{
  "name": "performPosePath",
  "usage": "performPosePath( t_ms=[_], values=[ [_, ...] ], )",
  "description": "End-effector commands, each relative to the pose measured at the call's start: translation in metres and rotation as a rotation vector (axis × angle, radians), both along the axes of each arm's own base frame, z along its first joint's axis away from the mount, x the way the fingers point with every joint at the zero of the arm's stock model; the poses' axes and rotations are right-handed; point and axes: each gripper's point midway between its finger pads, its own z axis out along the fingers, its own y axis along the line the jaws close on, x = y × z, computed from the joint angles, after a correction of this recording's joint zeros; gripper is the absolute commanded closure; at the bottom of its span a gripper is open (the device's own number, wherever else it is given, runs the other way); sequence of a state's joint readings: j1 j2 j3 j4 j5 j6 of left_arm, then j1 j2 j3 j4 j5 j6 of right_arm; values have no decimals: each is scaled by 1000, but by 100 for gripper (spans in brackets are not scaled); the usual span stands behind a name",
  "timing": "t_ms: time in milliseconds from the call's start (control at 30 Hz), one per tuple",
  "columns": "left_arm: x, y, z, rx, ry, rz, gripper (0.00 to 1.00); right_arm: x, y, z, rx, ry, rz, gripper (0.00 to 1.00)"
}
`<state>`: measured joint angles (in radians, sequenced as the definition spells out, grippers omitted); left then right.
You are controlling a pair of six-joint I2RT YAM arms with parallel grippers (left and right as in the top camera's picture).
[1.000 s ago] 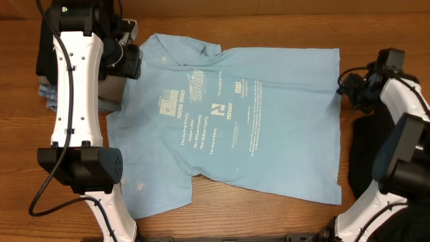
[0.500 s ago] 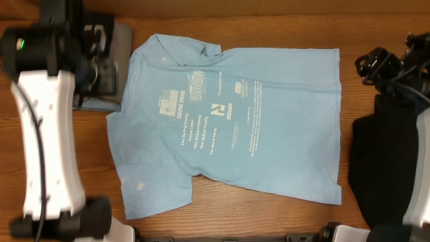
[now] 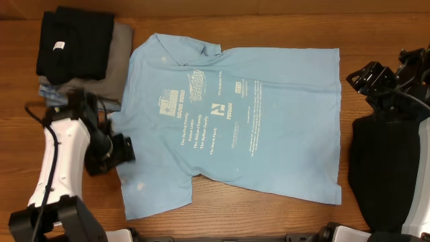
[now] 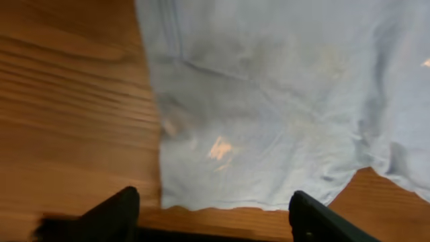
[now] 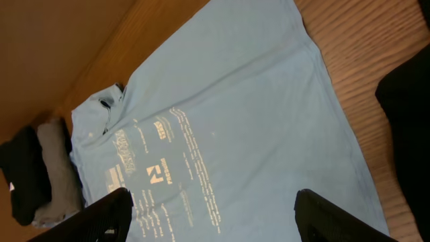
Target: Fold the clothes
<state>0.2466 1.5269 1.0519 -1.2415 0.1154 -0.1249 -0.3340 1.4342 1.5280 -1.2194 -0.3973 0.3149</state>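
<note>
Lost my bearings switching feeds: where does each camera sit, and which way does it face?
Overhead: above the table, straight down on the spread light-blue T-shirt; left arm and right arm at the sides.
Left wrist: on the left arm, down at the T-shirt's edge and bare wood; open left gripper at bottom.
Right wrist: across the T-shirt toward the folded stack; open right gripper at bottom.
Shared: overhead and right wrist both show the print and the stack.

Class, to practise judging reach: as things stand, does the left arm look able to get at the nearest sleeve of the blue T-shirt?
Probably yes. The left gripper sits just beside the sleeve of the blue T-shirt, fingers open; its wrist view shows the sleeve hem flat on the table, nothing over it.
</note>
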Motion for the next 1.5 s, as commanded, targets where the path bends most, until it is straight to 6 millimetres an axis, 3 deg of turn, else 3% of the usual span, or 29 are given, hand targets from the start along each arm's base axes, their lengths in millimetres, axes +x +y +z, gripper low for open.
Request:
performPosePath(
  t_ms=[0,233,367,533,633,767,833,900,1033,1200,1300,1467],
  values=[
    [-11,-17,-23,-119,9,83,29,-1,1,8,5,-22,-1,19],
    [-27,3,-63,16,58,229,20,0,1,9,4,-26,-1,19],
    [-34,-4,-75,-15,93,242,14,1,0,10,1,-33,-1,19],
    [-43,-10,-87,-44,157,244,14,2,0,10,0,-37,-1,19],
    [-42,-9,-93,-46,168,244,24,2,-1,10,-5,-36,-4,19],
    [-37,-9,-97,-52,151,246,69,-2,-6,6,-31,-10,-22,19],
    [-32,-12,-95,-75,135,253,86,-4,-9,3,-33,13,-52,19],
    [-24,-16,-91,-108,118,259,96,-8,-13,-2,-37,50,-94,19],
    [-7,-18,-74,-147,90,245,96,-23,-22,-21,-52,169,-174,18],
    [18,-14,-42,-168,46,200,96,-42,-18,-59,-16,335,-194,18],
    [34,-9,-21,-165,7,165,96,-63,-17,-93,5,461,-247,18],
    [44,-4,-5,-154,-23,142,96,-99,-7,-136,49,620,-270,18]
  ],
)
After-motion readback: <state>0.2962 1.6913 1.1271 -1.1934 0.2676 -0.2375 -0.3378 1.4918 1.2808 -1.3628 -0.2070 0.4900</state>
